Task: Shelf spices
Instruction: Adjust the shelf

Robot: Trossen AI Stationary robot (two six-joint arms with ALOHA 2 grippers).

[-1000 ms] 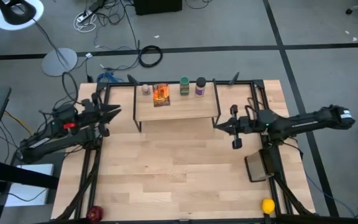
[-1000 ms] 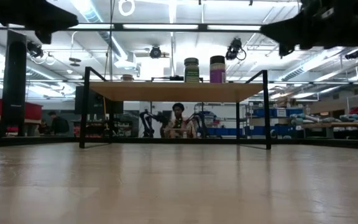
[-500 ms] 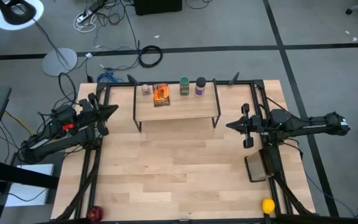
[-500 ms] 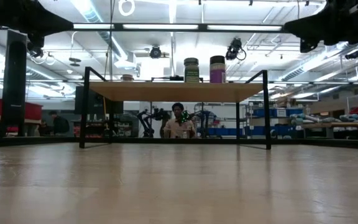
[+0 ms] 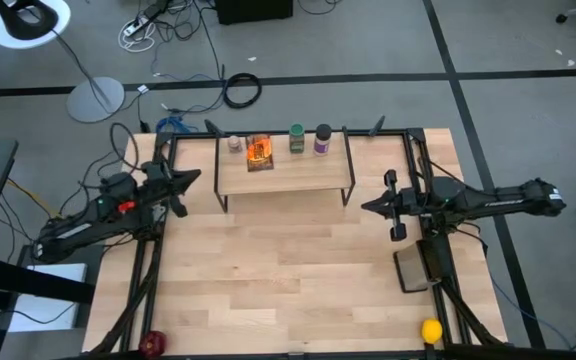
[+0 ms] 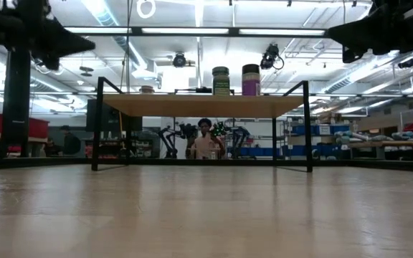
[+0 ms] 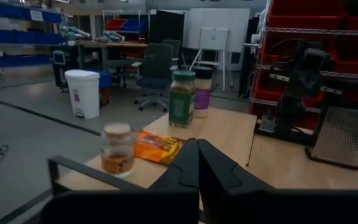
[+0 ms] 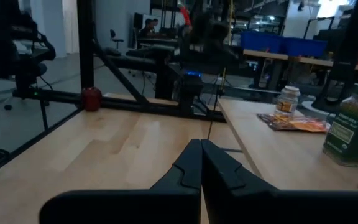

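Spices all on shelf: tiny jar, packet, green-lid jar, purple jar in row along back edge. Right gripper pulled back right of shelf since a second ago, fingers pressed together, empty. Left gripper nudged toward shelf's left end, likewise closed, empty. Task looks finished. Labels unreadable.

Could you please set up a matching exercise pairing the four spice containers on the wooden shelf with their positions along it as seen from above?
Things:
1. tiny pale-capped jar
2. flat brown-orange packet
3. green-lidded jar
4. dark-lidded purple-labelled jar

Places on the light wooden shelf, high view:
A. second from the picture's right
B. farthest to the picture's left
C. farthest to the picture's right
D. second from the picture's left

Pairs: 1-B, 2-D, 3-A, 4-C
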